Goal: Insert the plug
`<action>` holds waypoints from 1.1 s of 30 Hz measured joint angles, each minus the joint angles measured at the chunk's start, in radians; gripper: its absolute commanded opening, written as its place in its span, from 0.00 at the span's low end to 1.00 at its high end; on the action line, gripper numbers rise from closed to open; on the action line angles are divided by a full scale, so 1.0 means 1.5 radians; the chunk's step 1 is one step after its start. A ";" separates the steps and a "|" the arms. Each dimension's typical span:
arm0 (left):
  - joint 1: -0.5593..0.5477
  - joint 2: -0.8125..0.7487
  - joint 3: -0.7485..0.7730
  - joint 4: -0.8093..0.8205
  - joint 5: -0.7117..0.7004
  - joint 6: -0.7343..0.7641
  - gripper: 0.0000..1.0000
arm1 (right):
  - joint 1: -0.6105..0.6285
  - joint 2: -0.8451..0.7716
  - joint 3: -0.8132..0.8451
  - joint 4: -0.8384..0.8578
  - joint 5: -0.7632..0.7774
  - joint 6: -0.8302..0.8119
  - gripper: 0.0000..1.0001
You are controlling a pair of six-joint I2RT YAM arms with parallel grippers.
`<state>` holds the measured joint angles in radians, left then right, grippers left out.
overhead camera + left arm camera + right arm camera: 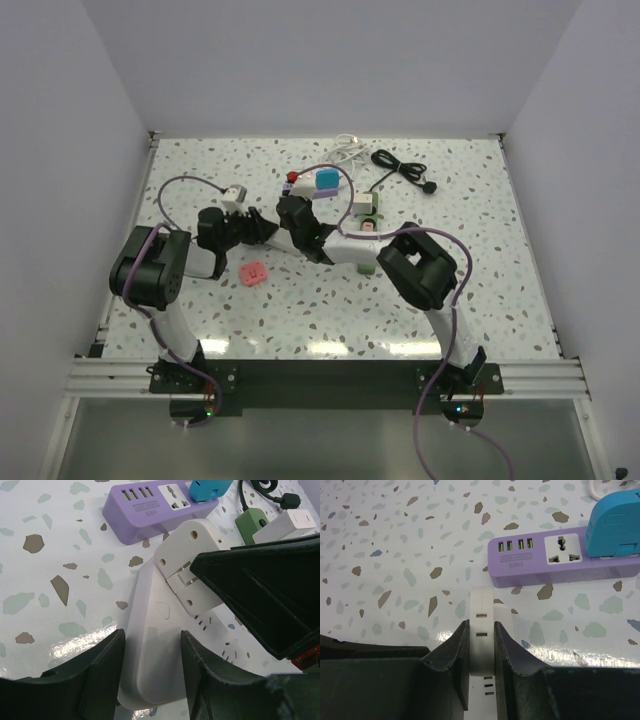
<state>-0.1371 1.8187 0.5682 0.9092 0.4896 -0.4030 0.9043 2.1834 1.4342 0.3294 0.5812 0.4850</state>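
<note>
1. The left gripper clasps one end of the white power strip, mid-table; the strip's long axis runs towards the right arm.
2. The right gripper pinches the white plug, tilted just above the strip's sockets.

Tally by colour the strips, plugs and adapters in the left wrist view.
Purple: 1 – purple strip
Blue: 1 – blue adapter
Green: 1 – green strip
Black: 1 – black plug
White: 3 – white strip, white plug, white adapter
Total: 7
</note>
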 measured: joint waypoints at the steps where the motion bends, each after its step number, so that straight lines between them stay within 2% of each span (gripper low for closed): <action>1: -0.001 -0.001 0.001 0.000 -0.003 0.003 0.47 | 0.000 -0.002 0.000 -0.002 0.000 0.000 0.01; 2: -0.002 -0.002 0.002 -0.001 -0.005 0.004 0.49 | 0.000 -0.004 -0.001 -0.004 -0.003 0.000 0.09; 5: -0.007 -0.006 0.002 -0.007 -0.010 0.006 0.55 | 0.000 -0.012 -0.002 -0.011 -0.019 0.000 0.25; 6: -0.009 -0.007 0.002 -0.010 -0.011 0.008 0.57 | 0.002 -0.016 -0.003 -0.017 -0.026 -0.001 0.36; 8: -0.014 -0.010 0.002 -0.013 -0.013 0.009 0.57 | 0.008 -0.021 -0.004 -0.056 -0.067 0.001 0.42; 9: -0.017 -0.012 -0.001 -0.027 -0.017 0.013 0.58 | 0.014 -0.019 -0.011 -0.074 -0.057 -0.007 0.48; 12: -0.014 -0.027 -0.004 -0.037 -0.024 0.016 0.58 | 0.013 -0.026 -0.022 -0.095 -0.054 -0.009 0.55; 14: -0.015 -0.032 -0.004 -0.042 -0.029 0.017 0.57 | 0.013 -0.036 -0.025 -0.115 -0.060 -0.012 0.63; 24: -0.027 -0.068 -0.004 -0.072 -0.051 0.016 0.61 | 0.021 -0.131 -0.114 -0.153 -0.145 -0.045 0.65; 33: -0.027 -0.225 -0.034 -0.112 -0.118 0.013 0.72 | 0.024 -0.300 -0.244 -0.154 -0.205 -0.094 0.65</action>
<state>-0.1776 1.4807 0.5179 0.7418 0.3122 -0.3836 0.9405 1.7336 1.0679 0.0982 0.2737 0.3447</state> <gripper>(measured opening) 0.686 0.651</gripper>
